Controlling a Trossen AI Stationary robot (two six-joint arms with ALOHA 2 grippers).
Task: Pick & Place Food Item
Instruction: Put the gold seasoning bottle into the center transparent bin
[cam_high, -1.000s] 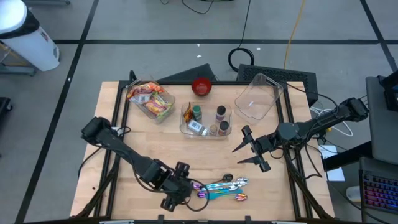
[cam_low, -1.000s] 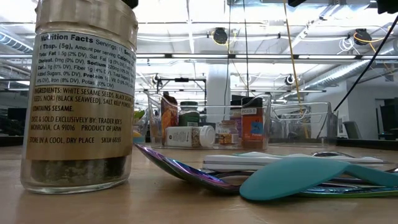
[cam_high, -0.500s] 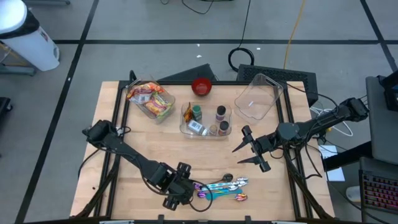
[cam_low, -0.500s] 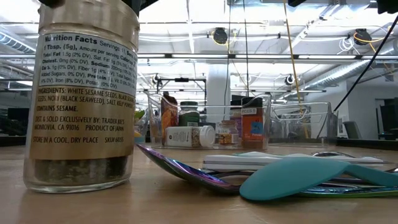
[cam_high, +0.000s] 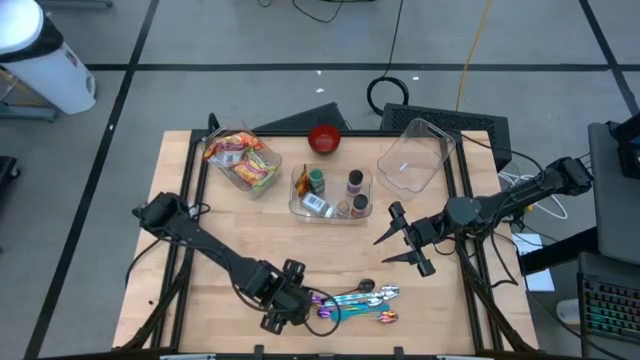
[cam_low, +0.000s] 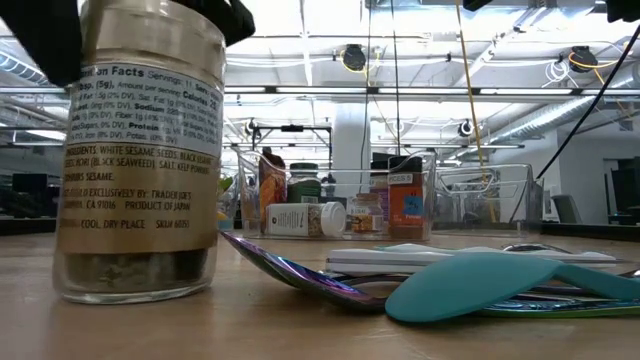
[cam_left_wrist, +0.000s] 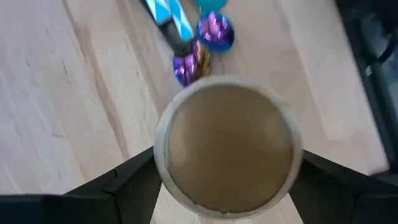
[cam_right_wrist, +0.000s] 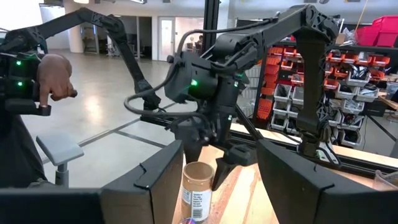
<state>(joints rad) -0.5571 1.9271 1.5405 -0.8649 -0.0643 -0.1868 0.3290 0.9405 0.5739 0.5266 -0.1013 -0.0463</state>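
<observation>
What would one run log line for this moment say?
left gripper: around seasoning jar, front of table | jar: upright by spoons | right gripper: open, waiting at right

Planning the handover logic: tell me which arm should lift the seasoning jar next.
Left. The left gripper already straddles the seasoning jar near the table's front edge, a finger on each side of it. The right gripper hangs open well away, right of the spoons.

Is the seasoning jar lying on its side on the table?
No. The seasoning jar stands upright on the table, label facing the low camera.
</observation>
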